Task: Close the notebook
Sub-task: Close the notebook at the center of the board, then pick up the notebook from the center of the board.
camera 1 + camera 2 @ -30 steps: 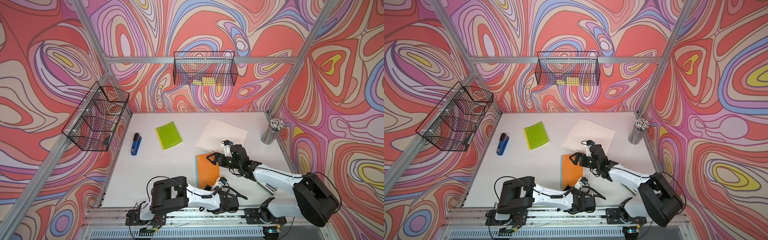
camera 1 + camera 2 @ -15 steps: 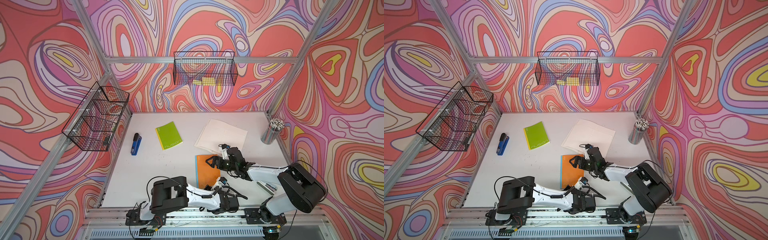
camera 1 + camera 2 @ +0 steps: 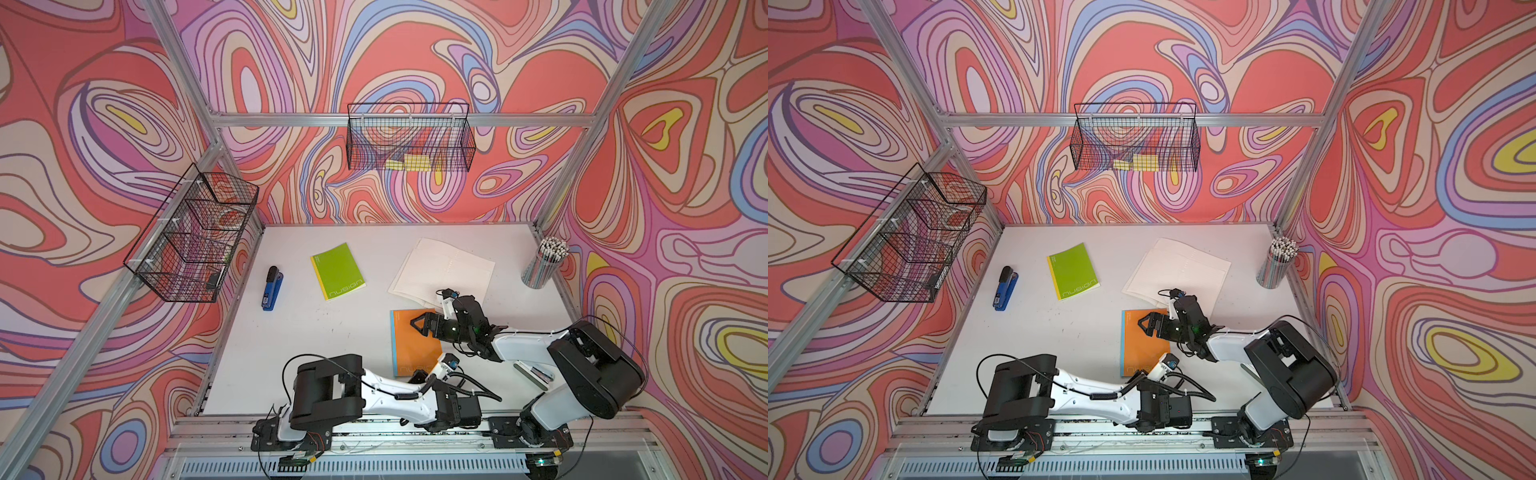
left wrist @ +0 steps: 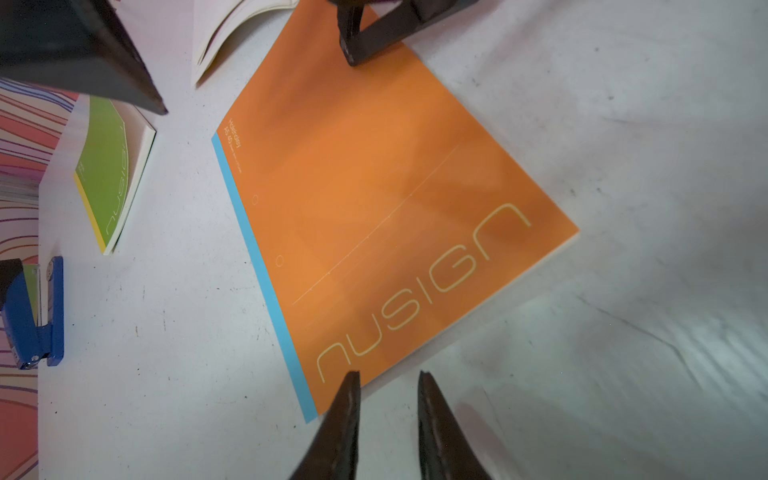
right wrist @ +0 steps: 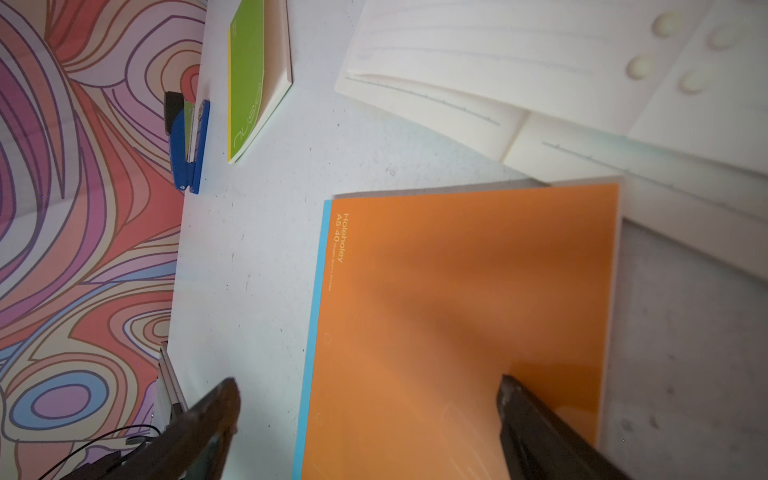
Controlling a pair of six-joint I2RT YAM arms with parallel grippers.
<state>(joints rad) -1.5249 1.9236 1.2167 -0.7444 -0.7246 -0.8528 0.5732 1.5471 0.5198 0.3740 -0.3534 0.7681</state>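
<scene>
Orange notebook (image 3: 413, 345): shut, cover flat, blue spine strip on the left side, "nusign" printed along the near end. Sits on the near-middle part of the white table (image 3: 324, 357), right between the two arms.

Rest of it, big to small:

Divided wire basket (image 3: 191, 241) up on the left wall, long wire basket (image 3: 409, 137) on the back wall with a couple of yellow pads (image 3: 409, 162) inside.

Right gripper (image 5: 368, 378): hangs low over the far half of the orange cover, jaws spread wide, nothing in them. Shows one finger against the cover and one against bare table in the right wrist view. Can't tell if either actually touches.

Left gripper (image 4: 388, 374): down at the near edge of the same cover, jaws parted just a bit, nothing between them. One fingertip overlaps the cover's edge, the other is over the table.

Open white notebook (image 3: 446, 270): pages up, just behind the orange one, corner to corner with it. Can't tell whether touching.

Green notebook (image 3: 337, 271): closed, back-left of the table.

Cup of pencils (image 3: 542, 266): far right corner.

Blue stapler (image 3: 272, 288): just left of the green one.
</scene>
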